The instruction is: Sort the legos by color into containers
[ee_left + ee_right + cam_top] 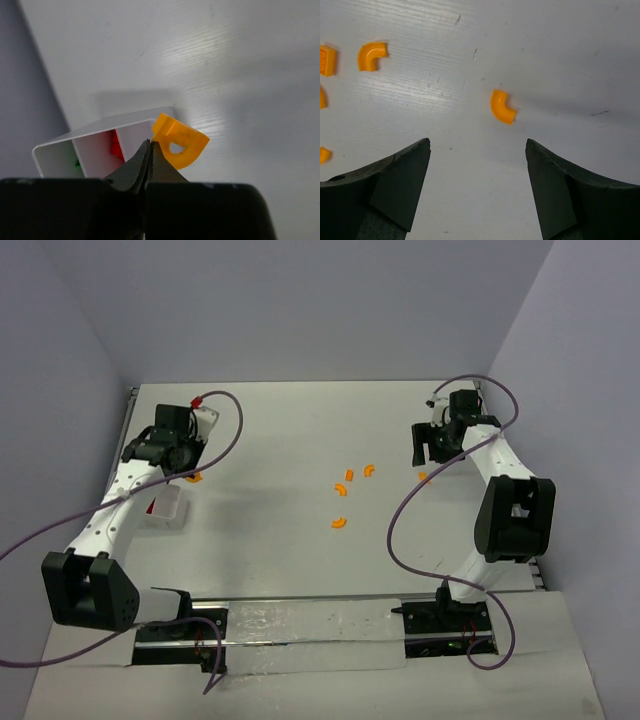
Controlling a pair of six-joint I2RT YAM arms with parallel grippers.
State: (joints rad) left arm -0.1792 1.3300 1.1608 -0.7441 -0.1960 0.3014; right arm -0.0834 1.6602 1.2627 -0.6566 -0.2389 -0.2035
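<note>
We count six orange legos in the top view. Four lie loosely grouped at the middle of the tabletop, one sits alone to their right, and one is far left by the tray. There is one white tray with side-by-side compartments. One compartment shows a red lego and the one next to it a bit of green lego (only slivers of each show).

The orange pieces are mostly small curved quarter-rings. One at the left edge of the right wrist view is a flat, studded bit instead.

The left arm reaches along the left side, with its wrist bent down over the tray's far end. The left claw is pressed together, and an orange arched piece sits right at its tip, beside the tray's corner. We cannot tell whether that piece is pinched or merely touching.

The right arm stretches to the far right and points downward. The right claw is spread wide and holds nothing. The lone quarter-ring lies on the tabletop just beyond the gap between its fingers.
</note>
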